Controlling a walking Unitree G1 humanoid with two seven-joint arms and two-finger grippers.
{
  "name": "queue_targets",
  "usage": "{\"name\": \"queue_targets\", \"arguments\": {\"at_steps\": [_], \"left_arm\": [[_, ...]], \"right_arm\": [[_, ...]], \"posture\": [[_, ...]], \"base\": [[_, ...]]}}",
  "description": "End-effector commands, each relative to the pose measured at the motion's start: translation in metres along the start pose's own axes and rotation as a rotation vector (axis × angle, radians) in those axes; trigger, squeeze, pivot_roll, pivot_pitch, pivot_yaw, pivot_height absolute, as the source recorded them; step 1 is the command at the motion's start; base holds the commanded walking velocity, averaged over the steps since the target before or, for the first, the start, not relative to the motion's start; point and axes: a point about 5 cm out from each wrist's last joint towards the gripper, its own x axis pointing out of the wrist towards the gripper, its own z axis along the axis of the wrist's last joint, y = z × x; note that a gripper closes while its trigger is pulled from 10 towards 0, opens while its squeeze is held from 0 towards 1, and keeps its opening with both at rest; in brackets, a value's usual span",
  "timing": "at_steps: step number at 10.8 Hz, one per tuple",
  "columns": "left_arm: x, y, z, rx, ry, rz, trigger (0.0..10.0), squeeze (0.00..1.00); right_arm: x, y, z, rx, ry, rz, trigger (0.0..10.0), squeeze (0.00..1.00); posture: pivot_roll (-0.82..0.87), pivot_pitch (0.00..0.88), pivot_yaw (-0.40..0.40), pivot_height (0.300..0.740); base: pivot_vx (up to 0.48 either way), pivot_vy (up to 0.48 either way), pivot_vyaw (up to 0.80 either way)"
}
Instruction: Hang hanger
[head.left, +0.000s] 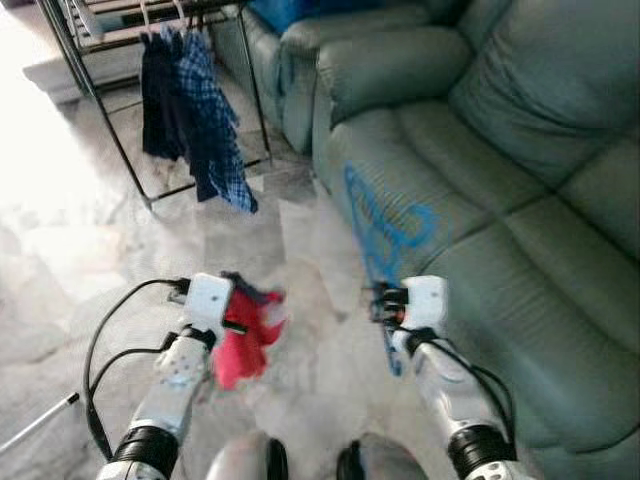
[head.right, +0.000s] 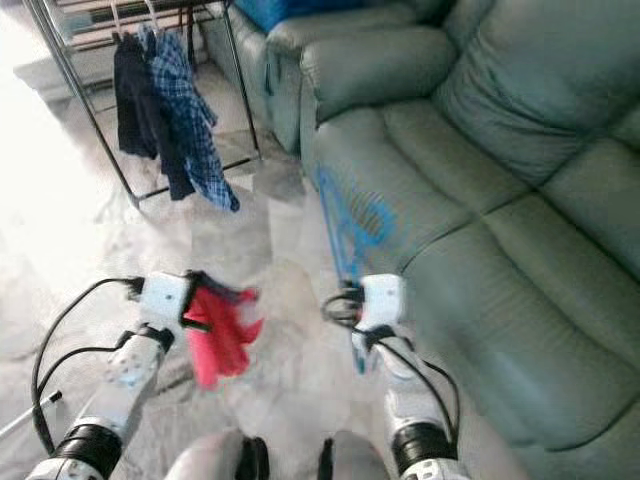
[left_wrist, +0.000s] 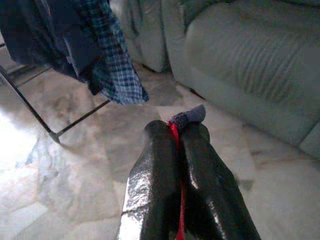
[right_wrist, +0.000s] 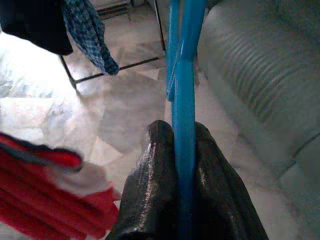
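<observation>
Marble floor (head.left: 70, 250) lies open toward rack (head.left: 95, 110); right fingers (right_wrist: 210, 200) clamp blue hanger (right_wrist: 183, 100), left fingers (left_wrist: 155, 180) red cloth (head.left: 245, 340) (sofa (head.left: 500, 200) rightward).

Looking like a home living room. Showing a large grey-green padded sofa (head.left: 500, 180) running along the right side, from near to far, with a blue object (head.left: 285, 12) lying on the separate seat beyond its far end. Showing pale marbled floor tiles (head.left: 60, 290) catching bright daylight at the left. Showing a metal clothes rack (head.left: 95, 100) standing at the far left, with a dark garment (head.left: 160, 95) and a blue checked shirt (head.left: 215, 125) hanging from it side by side.
</observation>
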Motion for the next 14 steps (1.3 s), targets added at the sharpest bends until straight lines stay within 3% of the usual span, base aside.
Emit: {"name": "queue_targets", "arguments": {"at_steps": [1, 2, 4, 6, 7, 8, 9, 12, 14], "left_arm": [[0.005, -0.007, 0.012, 0.0, -0.058, -0.026, 10.0, 0.0], [0.005, -0.01, 0.014, -0.01, -0.064, -0.024, 10.0, 0.0], [-0.003, -0.008, 0.003, 0.003, -0.034, 0.015, 10.0, 0.0], [-0.019, 0.007, -0.005, -0.017, -0.018, 0.048, 10.0, 0.0], [-0.02, 0.009, -0.004, -0.013, -0.023, 0.062, 10.0, 0.0], [-0.022, 0.023, 0.005, -0.003, -0.069, 0.161, 10.0, 0.0], [-0.021, 0.026, 0.006, -0.009, -0.073, 0.183, 10.0, 0.0], [-0.017, 0.015, 0.002, -0.02, -0.038, 0.101, 10.0, 0.0], [-0.015, 0.016, 0.006, 0.011, -0.041, 0.103, 10.0, 0.0]], "right_arm": [[-0.003, -0.011, 0.008, -0.016, -0.025, -0.009, 10.0, 0.0], [-0.007, -0.012, 0.015, -0.116, -0.028, 0.068, 10.0, 0.0], [-0.014, -0.011, 0.016, -0.199, -0.026, 0.127, 10.0, 0.0], [-0.014, -0.012, 0.011, -0.14, -0.06, 0.012, 10.0, 0.0], [-0.014, -0.013, 0.011, -0.149, -0.062, -0.005, 10.0, 0.0], [-0.022, -0.026, 0.005, -0.132, -0.066, -0.082, 10.0, 0.0], [-0.025, -0.033, 0.003, -0.127, -0.062, -0.115, 10.0, 0.0], [-0.029, -0.047, 0.01, -0.191, -0.056, -0.087, 10.0, 0.0], [-0.026, -0.047, 0.012, -0.183, -0.061, -0.087, 10.0, 0.0]], "posture": [[-0.01, 0.103, -0.03, 0.74], [-0.02, 0.104, -0.016, 0.74], [-0.03, 0.088, -0.016, 0.74], [0.0, 0.047, -0.028, 0.74], [0.02, 0.032, -0.031, 0.74], [0.03, 0.012, -0.036, 0.74], [0.02, 0.002, -0.038, 0.74], [0.0, 0.019, -0.042, 0.74], [0.0, 0.054, -0.035, 0.74]], "base": [[0.24, 0.0, 0.0], [0.285, 0.0, 0.0], [0.0, 0.0, 0.0], [0.0, 0.0, 0.0], [0.0, 0.0, 0.0], [0.0, 0.0, 0.0], [0.0, 0.0, 0.0], [0.0, 0.0, 0.0], [0.0, 0.0, 0.0]]}}
